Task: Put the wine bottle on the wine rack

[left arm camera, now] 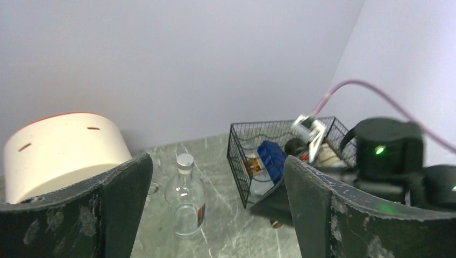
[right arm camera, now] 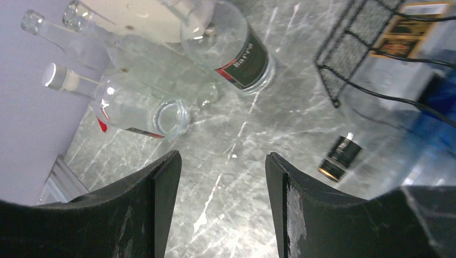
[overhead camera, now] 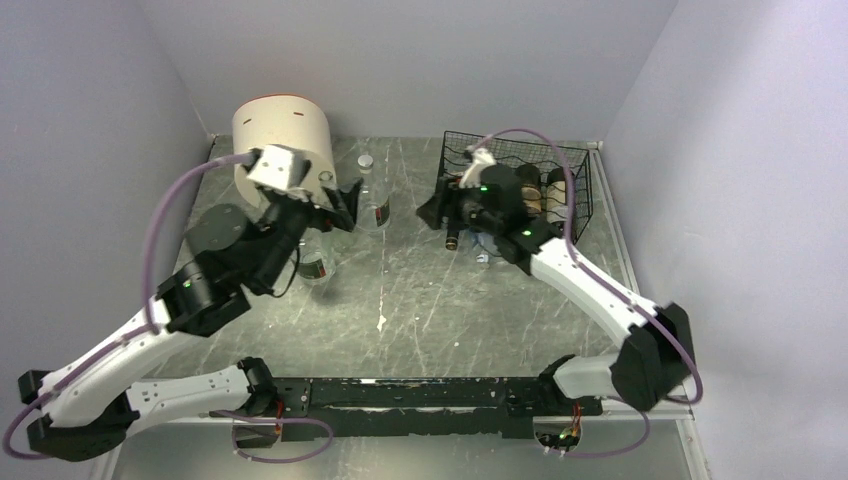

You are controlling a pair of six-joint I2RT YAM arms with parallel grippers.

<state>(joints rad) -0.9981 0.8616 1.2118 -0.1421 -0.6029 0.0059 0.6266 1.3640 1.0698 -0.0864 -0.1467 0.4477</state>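
The black wire wine rack [overhead camera: 575, 170] stands at the back right, also in the left wrist view [left arm camera: 239, 156] and the right wrist view [right arm camera: 344, 59]. A clear wine bottle with a black and gold label [left arm camera: 271, 157] lies in its lower tier. Its black, gold-banded cap [right arm camera: 339, 157] pokes out at the front left [overhead camera: 453, 240]. My right gripper [overhead camera: 440, 212] hovers just in front of that cap, open [right arm camera: 223, 158], with only bare tabletop between its fingers. My left gripper [overhead camera: 345, 200] is open wide [left arm camera: 218, 161] beside the cream cylinder, holding nothing.
A cream cylindrical container [overhead camera: 283, 140] stands at the back left. Several clear bottles stand near it, among them one with a silver cap [left arm camera: 185, 196] and one with a black and red label [right arm camera: 236, 51]. More bottles lie in the rack [overhead camera: 545, 195]. Walls close in on three sides.
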